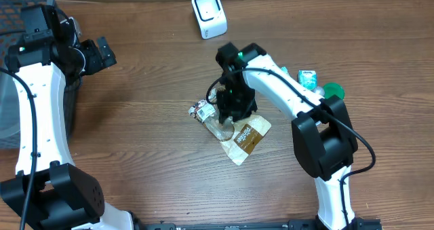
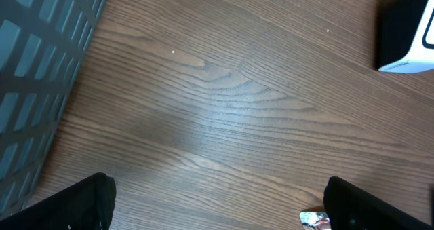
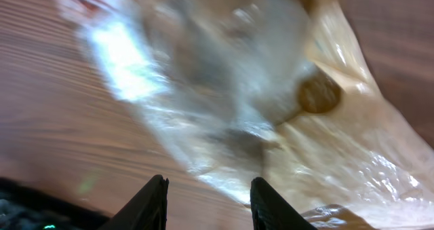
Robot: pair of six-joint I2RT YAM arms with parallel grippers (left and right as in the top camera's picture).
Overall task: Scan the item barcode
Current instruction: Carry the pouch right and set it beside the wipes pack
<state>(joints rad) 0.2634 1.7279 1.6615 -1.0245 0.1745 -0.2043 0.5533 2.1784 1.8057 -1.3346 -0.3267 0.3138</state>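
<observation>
the brown pouch [image 1: 248, 138] with a clear part lies flat on the worktop [image 1: 149, 135], a little right of the middle of the overhead frame. the 2 right fingers [image 3: 150, 206] stand slightly apart over its clear upper left end and grip nothing. the right arm [image 1: 278, 81] reaches in from the right side, wrist turned down. the left fingers [image 2: 81, 206] are wide open and empty, at the upper left, well apart from the pouch.

From overhead the right claw [image 1: 229, 115] hides much of the clear bag [image 3: 224, 87], blurred in its wrist view; the left wrist view crops the scanner [image 2: 403, 33].
</observation>
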